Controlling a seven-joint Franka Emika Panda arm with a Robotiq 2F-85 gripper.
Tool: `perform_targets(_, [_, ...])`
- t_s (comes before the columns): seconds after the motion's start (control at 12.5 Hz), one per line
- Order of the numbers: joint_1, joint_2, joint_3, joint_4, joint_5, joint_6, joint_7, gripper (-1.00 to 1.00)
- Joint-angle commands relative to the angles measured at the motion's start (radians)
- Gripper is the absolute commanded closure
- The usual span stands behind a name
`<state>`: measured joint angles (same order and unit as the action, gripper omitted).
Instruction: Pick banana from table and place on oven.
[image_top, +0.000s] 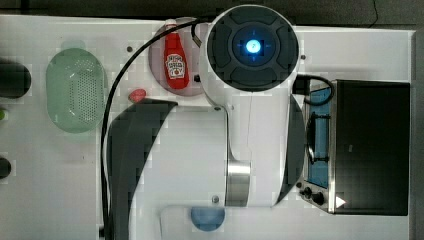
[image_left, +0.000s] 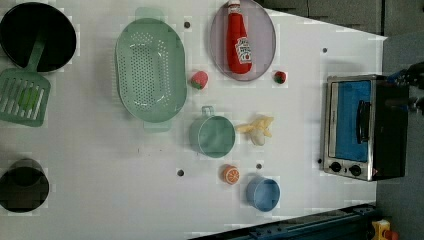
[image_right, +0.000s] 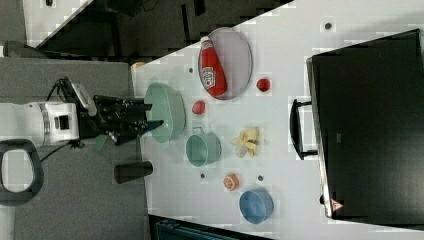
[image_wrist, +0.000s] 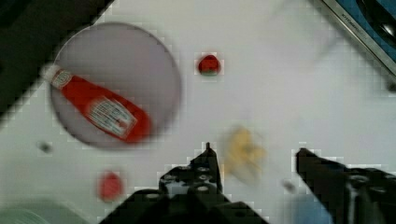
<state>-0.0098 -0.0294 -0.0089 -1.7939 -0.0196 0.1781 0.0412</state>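
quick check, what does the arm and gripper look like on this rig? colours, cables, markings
White glossy arm with dark grey panels and a silver metal band. A round dark cap on top carries a glowing blue light. A black cable runs along it. The gripper is black with two dark fingers; the right view shows a white wrist with black wiring.

Oven (image_left: 365, 125): silvery metal frame, blue-tinted glass; matt white table (image_left: 100, 150).

Prob. robot lab: white table (image_left: 100, 150) w/ mounting holes, toy kitchenware, toaster oven (image_left: 365, 125).
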Motion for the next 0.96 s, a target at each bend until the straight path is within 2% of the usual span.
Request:
perform_targets(0.08, [-0.003, -0.466, -0.026, -0.234, 0.003, -0.201, -0.040, -0.58])
perform_targets(0.24, [-0.003, -0.466, -0.026, -0.235, 0.003, -0.201, -0.040, -1.00])
perform_targets(0.56, [0.000, -0.441, -0.020, -0.273, 0.003, -0.151, -0.040, -1.00])
perform_targets(0.96, [0.001, -0.294, 0.005, -0.402, 0.003, 0.090, -0.040, -1.00])
